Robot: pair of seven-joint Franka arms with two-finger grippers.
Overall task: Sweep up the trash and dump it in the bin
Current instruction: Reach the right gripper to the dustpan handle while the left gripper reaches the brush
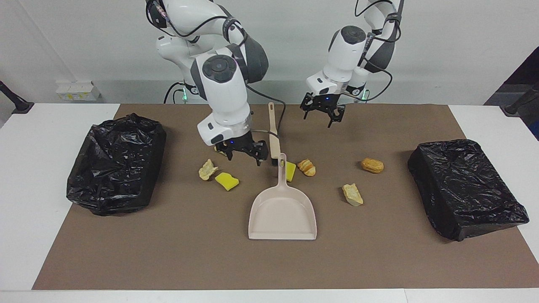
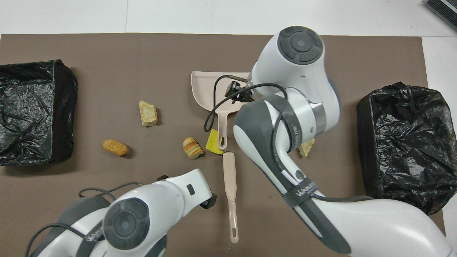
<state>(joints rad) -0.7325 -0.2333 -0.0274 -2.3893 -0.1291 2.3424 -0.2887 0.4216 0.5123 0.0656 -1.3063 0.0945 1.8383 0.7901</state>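
Both empty with fingers spread, the right gripper (image 1: 243,156) hovers beside the beige plastic dustpan (image 1: 282,213), the left gripper (image 1: 322,116) near the beige brush (image 1: 274,134).

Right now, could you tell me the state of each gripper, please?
Left gripper: open, empty, over the mat beside the brush.
Right gripper: open, empty, hovering beside the dustpan handle.

Lighting: bright, even, from above. Shadows: short and soft beside the dustpan (image 1: 282,212) and trash (image 1: 372,165). Glare: dull sheen on the black bin liners (image 1: 116,162). Focus: sharp throughout both views.
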